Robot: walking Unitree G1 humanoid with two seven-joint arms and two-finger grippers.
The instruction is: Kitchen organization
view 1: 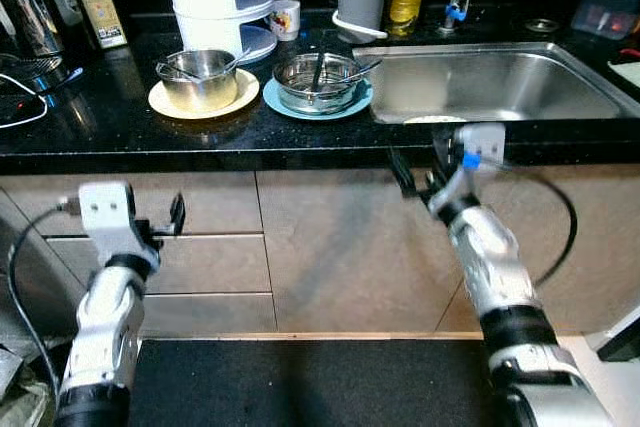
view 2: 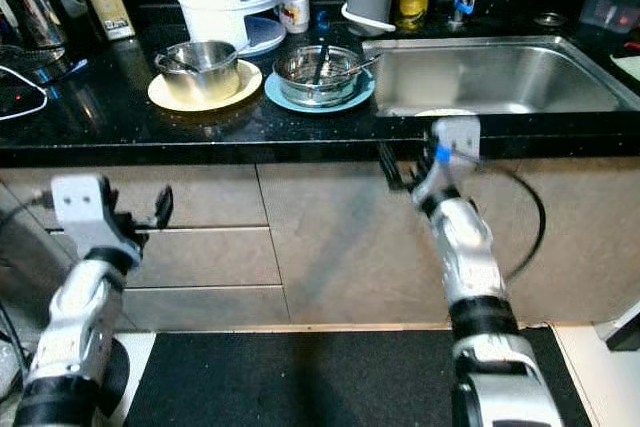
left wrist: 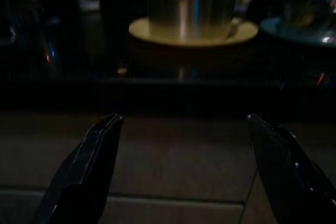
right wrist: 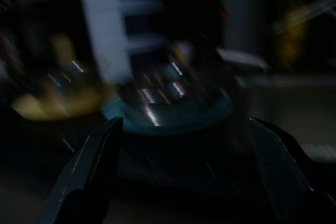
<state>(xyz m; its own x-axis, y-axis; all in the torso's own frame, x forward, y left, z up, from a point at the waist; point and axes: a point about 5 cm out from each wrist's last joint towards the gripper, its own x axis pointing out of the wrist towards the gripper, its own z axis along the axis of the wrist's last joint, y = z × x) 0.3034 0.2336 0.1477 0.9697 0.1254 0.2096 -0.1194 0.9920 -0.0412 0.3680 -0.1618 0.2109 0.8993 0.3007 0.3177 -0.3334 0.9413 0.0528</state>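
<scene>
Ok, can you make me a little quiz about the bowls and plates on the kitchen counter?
1. True or false: the steel bowl on the left sits on a yellow plate.
2. What colour is the plate under the other steel bowl? A) red B) teal C) white
3. Fill in: to the right of the bowls, set into the black counter, is a steel ____.

Bonus to notice: the left gripper and right gripper both are open in front of the counter, holding nothing.

Key: 1 true; 2 B; 3 sink.
</scene>
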